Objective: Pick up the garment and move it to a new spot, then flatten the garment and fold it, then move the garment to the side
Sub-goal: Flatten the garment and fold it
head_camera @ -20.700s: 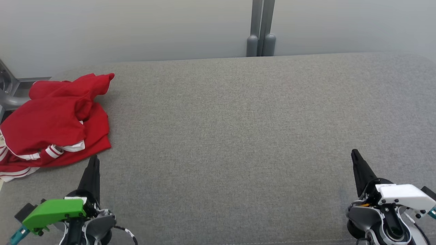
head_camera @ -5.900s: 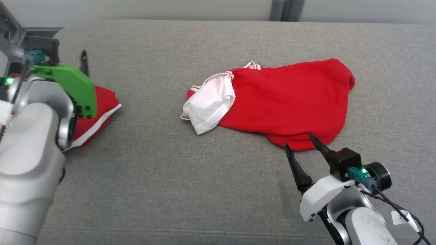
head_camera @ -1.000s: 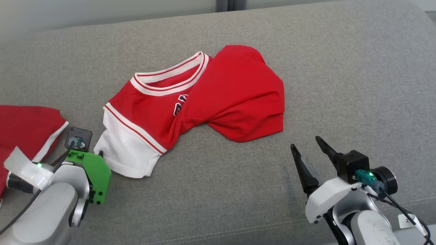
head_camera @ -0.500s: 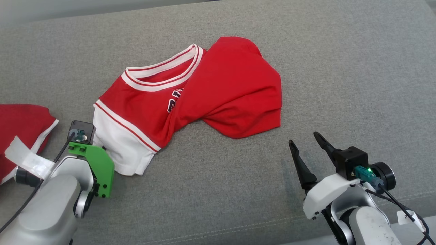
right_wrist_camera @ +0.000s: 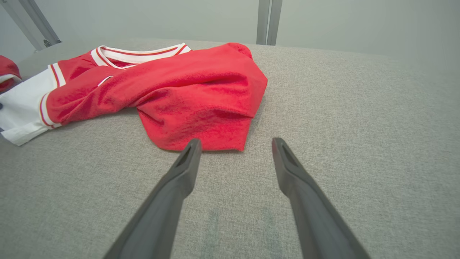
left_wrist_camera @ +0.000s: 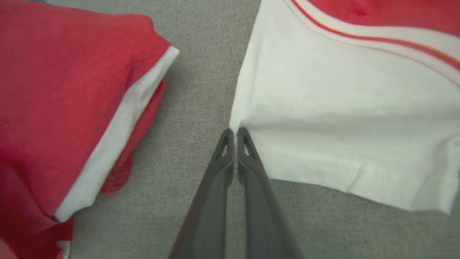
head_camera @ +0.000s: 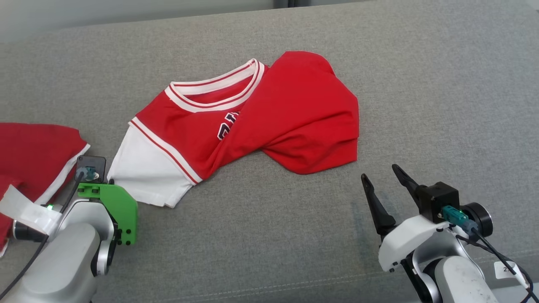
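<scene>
The garment (head_camera: 290,113) is a red jersey with white-striped collar and a white sleeve (head_camera: 143,176), lying twisted and crumpled in the middle of the grey cushion (head_camera: 252,235). In the left wrist view my left gripper (left_wrist_camera: 235,131) is shut on the near corner of the white sleeve (left_wrist_camera: 341,126), with creases running out from the tips. In the head view its fingers are hidden under the green wrist mount (head_camera: 113,206). My right gripper (head_camera: 379,171) stands open just short of the red hem (right_wrist_camera: 201,136), touching nothing.
A second red garment with white trim (head_camera: 33,147) lies at the left edge, close to my left arm; it also shows in the left wrist view (left_wrist_camera: 61,90). A grey wall with a metal post (right_wrist_camera: 267,21) rises behind the cushion.
My left gripper has shut on the sleeve corner, and the white sleeve now lies stretched toward it. The right arm has turned and opened its gripper since the first picture. The head camera has shifted a little.
</scene>
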Robot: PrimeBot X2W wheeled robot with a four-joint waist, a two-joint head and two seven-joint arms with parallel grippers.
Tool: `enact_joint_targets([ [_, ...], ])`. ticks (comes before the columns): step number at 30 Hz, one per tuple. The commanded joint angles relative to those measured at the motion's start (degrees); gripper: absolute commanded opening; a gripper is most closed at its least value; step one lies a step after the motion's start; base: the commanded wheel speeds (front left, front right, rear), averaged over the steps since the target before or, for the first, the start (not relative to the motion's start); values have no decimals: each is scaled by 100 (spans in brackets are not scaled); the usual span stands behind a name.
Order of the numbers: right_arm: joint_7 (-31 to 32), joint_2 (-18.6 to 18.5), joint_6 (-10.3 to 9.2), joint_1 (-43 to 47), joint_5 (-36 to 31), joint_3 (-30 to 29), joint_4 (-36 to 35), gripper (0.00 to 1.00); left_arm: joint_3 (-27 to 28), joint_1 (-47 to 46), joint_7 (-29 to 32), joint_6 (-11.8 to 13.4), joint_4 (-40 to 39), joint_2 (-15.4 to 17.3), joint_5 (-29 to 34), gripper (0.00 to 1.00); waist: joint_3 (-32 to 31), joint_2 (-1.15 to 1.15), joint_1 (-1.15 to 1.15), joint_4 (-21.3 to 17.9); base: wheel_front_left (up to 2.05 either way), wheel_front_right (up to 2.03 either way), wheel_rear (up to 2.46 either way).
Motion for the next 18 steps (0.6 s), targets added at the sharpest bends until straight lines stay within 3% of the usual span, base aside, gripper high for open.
enact_joint_targets([
  [1,-25,-12,1,53,23,-22,17,100,35,124,-43,126,-125,86,43,0,-105,0,0,113,0,0,0],
  [8,-53,-13,1,117,76,-30,70,100,228,615,-79,490,-713,392,-136,0,-287,0,0,301,0,0,0],
  [13,-61,-12,1,116,120,-17,103,100,316,958,-94,451,-814,542,-331,0,-353,0,0,369,0,0,0],
  [15,-73,-12,1,96,130,-13,129,100,404,1028,-265,411,-659,454,-438,100,-374,0,0,391,0,0,0],
  [18,-85,-13,1,74,152,-5,156,100,513,1078,-512,303,-407,309,-594,100,-402,0,0,387,0,0,0],
])
